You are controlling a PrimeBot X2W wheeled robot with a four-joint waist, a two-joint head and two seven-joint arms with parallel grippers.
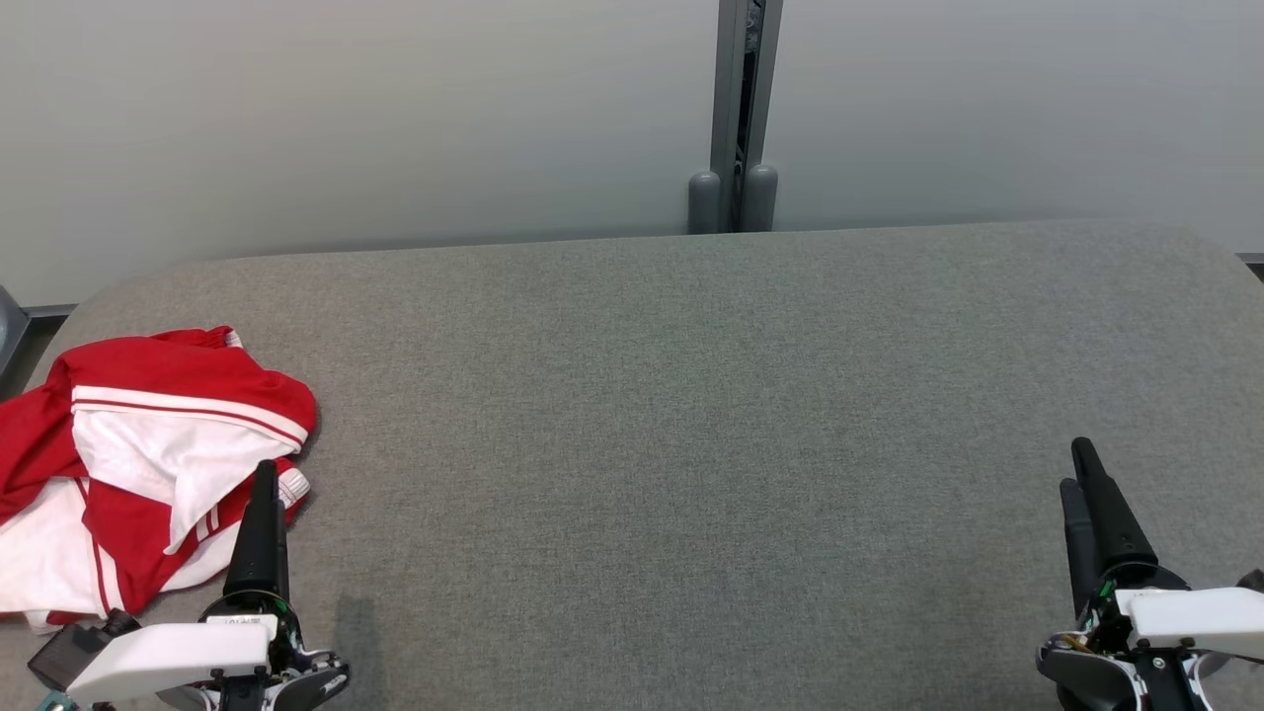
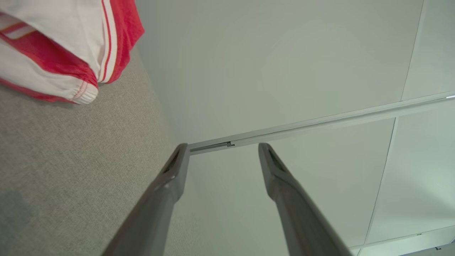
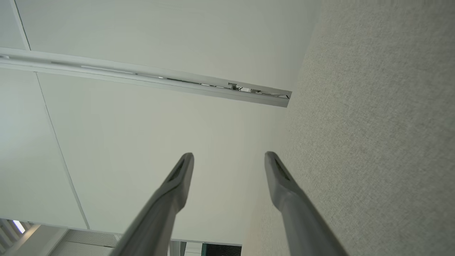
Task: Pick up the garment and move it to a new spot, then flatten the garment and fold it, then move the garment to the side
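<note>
The grey cloth-covered counter (image 1: 691,444) took up most of the head view. Behind it was a pale wall (image 1: 346,118), and a metal post (image 1: 736,109) stood at the middle of the far edge. The garment (image 1: 148,454) was, as far as I could judge, a red and white sports top. It lay crumpled at the left end of the counter, near the front edge, with parts folded over each other.

The left hand (image 1: 265,474) was just beside the garment's right border, near a white ribbed cuff (image 1: 293,486). The left wrist view showed it apart from the cloth, with its two fingers spread wide and nothing between them. The right hand (image 1: 1076,466) was well apart from the garment, at the right end of the counter, also wide and empty.

The cloth looked thin, light and soft, maybe a little slippery. It would likely hang down and slide, not keep its shape. In my judgement the best place to grasp was a thicker edge, such as the cuff or the striped hem. There the fingers could pinch a firm fold and not one loose layer.
</note>
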